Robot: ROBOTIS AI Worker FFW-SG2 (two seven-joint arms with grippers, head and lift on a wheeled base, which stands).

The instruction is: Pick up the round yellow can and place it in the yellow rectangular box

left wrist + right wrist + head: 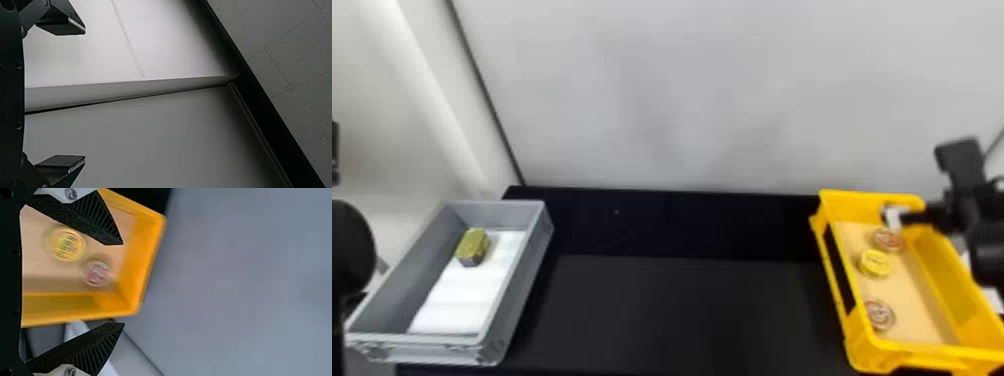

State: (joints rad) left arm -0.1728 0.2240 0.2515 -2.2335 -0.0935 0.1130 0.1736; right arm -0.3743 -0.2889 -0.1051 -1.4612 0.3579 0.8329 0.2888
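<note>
The round yellow can (874,263) lies flat in the yellow rectangular box (862,206), between a reddish can (888,240) toward the far end and a second reddish can (880,315) toward the near end. From it, the nearer right arm's fingers (96,221), spread and empty, are rightward and toward the box's far right corner; the left arm's fingers (62,28), also spread, are well apart. Being round, it offers no long axis to match, and with it already boxed, backing clear seems the sensible move.

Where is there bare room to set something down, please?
The black table is bare between the gray box and yellow box, as is the near end of the gray box's white lining. Three round cans crowd the yellow box.
</note>
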